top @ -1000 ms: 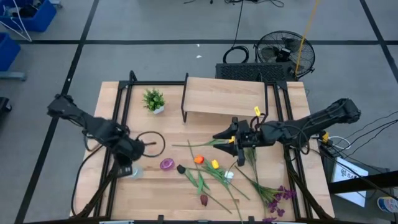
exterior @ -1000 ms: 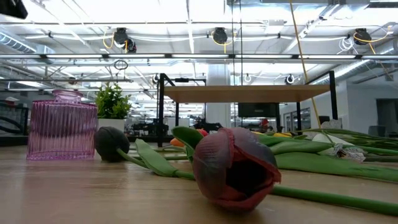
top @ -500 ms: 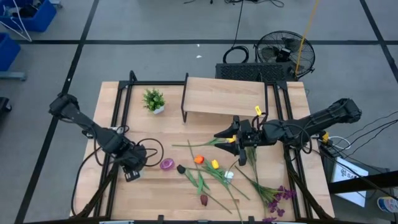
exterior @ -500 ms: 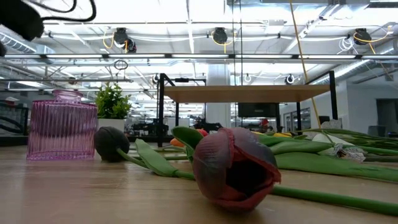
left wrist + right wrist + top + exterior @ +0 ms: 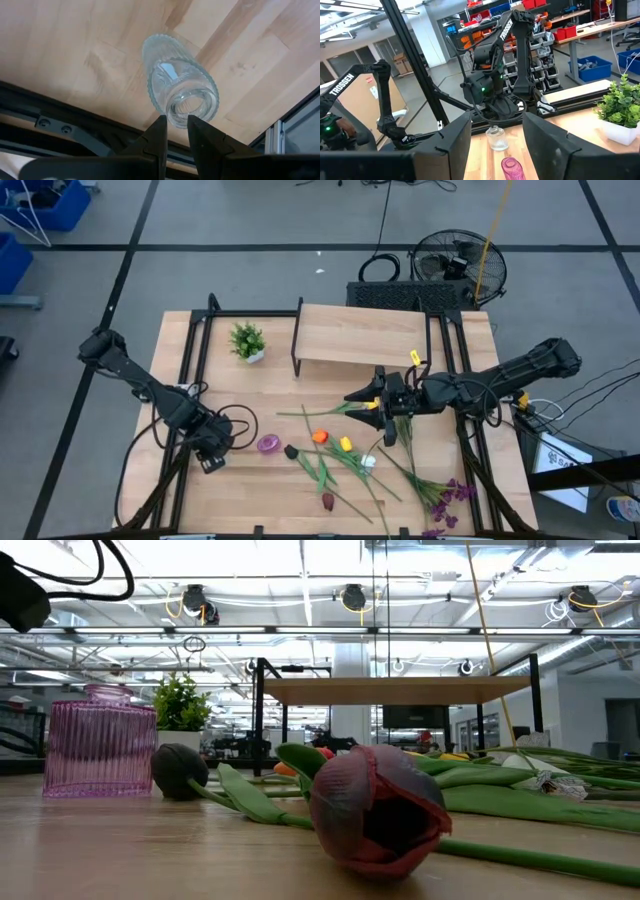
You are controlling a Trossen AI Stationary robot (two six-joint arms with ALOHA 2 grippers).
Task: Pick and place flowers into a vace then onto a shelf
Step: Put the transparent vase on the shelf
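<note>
- bench (image 5: 450, 490): light-wood top carrying every item listed below; both arms reach in over it.
- shelf (image 5: 362, 335): raised plank on black legs at the far middle of the bench; nothing rests on its top.
- flowers (image 5: 345, 455): loose on the bench in front of the shelf, stems crossing; orange and yellow heads near the middle, a dark red head (image 5: 375, 808) nearest the low camera, a purple spray (image 5: 445, 500) toward the right front corner.
- right hand (image 5: 385, 420): held above the far end of the flower pile, just in front of the shelf; fingers set wide apart, nothing between them.
- left hand (image 5: 205, 452): low at the left front of the bench; fingers narrow, with only a slim gap, tips right at the mouth of the clear glass vase (image 5: 180, 85), which is seen mouth-on. contact cannot be confirmed.
- purple ribbed vase (image 5: 98, 745): upright on the bench, just right of the left hand, a dark flower head beside it.
- potted plant (image 5: 247, 340): upright near the shelf's left leg, apart from the flowers.
</note>
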